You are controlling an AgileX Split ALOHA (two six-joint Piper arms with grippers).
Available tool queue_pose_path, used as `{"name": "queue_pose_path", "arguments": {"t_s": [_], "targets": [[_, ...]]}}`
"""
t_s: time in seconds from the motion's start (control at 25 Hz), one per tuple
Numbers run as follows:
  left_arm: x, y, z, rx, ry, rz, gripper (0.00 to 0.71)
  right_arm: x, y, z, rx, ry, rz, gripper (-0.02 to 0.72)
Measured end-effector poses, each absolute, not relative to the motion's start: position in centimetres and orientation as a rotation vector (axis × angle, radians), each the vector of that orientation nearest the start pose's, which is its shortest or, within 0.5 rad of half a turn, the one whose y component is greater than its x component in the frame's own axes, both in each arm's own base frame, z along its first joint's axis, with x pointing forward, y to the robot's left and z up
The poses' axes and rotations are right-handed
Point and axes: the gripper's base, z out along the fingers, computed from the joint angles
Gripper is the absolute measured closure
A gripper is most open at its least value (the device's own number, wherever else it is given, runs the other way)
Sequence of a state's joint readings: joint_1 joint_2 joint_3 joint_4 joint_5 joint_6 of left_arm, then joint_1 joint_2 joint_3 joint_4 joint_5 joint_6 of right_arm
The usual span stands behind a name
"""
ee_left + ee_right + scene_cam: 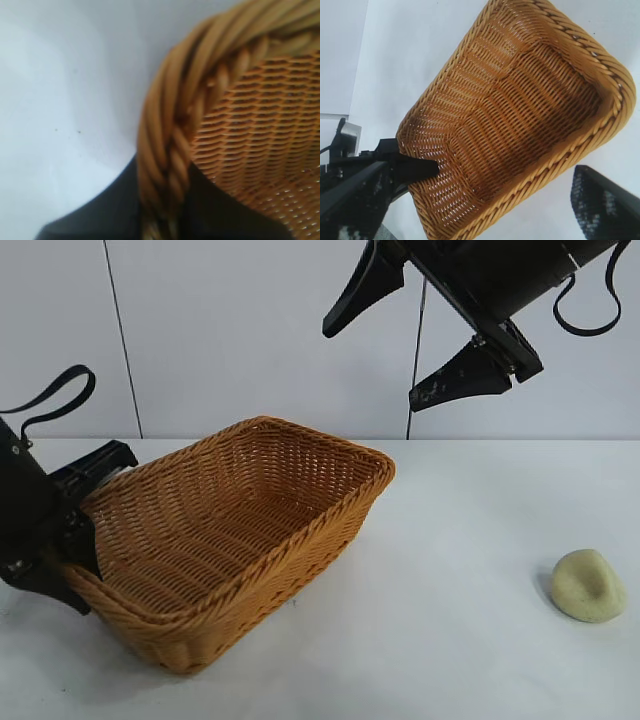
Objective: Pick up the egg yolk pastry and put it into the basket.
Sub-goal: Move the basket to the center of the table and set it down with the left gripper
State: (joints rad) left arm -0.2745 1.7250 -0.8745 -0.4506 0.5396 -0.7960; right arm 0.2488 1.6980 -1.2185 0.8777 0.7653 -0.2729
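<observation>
Clamping basket (300, 490) rim (near corner): left pincer (85, 530) | right pincer (415, 345): raised, spread apart

The left tool (80, 530) is mostly in plain view by the basket (240, 530) rim at the exterior view's left edge, which cuts its arm off. In the left wrist view the braided rim (170, 150) is blurred and runs through the middle of the frame, its dark fingers (100, 215) cut off. The right tool (430, 330) runs out past the exterior view's top edge. The right wrist view leaves the egg yolk pastry (588, 585) out of sight.
</observation>
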Motion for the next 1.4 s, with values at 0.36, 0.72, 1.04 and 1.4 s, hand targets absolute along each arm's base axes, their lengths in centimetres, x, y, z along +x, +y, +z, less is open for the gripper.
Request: {"name": "queue_pose_path", "arguments": {"t_s": [0.36,0.72,1.04,1.4], "targets": [[32.4,-8.1,19.3,-0.969,2.788,-0.606,0.617,33.6,13.6,26.0,0.008,2.58,0.98,0.008],[35.5,-8.8,17.9,-0.551,3.017,-0.574,0.617,33.6,13.6,26.0,0.006,2.581,0.98,0.008],[36.7,-10.7,17.3,-0.2,3.135,-0.589,0.617,33.6,13.6,26.0,0.006,2.581,0.98,0.008],[37.7,-12.5,15.8,-0.118,3.147,-0.63,0.617,33.6,13.6,26.0,0.01,2.583,0.982,0.008]]}}
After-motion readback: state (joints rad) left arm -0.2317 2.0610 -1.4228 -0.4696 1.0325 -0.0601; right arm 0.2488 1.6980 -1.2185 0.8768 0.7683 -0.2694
